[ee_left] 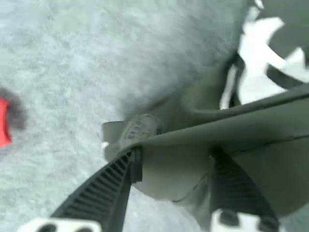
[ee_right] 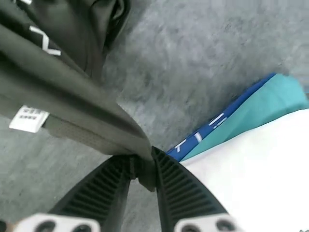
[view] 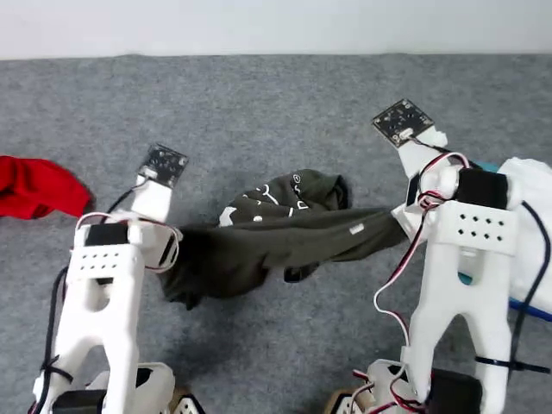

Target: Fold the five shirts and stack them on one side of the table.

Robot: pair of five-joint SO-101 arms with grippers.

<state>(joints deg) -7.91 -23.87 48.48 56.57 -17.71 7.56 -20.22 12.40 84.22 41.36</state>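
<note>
Table (view: 259,112), grey and felt-like, runs across the whole high view.

Left arm (view: 99,302) and right arm (view: 461,285) rise from the near edge, one on each side of the middle.

Dark green shirt (view: 276,237) is at the table's centre, pulled into a long band between the two arms. One bunched part with white print lies on the surface toward the far edge. The rest sags between the grippers.

White shirt (view: 535,216) is at the right edge, beside the right arm. It lies on top of a teal shirt (ee_right: 260,116) with a blue band, which pokes out from under it.

Red shirt (view: 34,185) is crumpled at the left edge, well apart from the green one.

Left gripper (ee_left: 174,179): fingers (ee_left: 116,183) set fairly wide, with a thick fold of the dark green shirt bundled between them but not yet gripped.

Right gripper (ee_right: 141,169): fingers (ee_right: 178,188) narrow, nearly together, pinching a thin edge of the same shirt well above the table, near the teal shirt.

Label (ee_right: 28,118), small and white, is sewn on the stretched band close to the right gripper.
</note>
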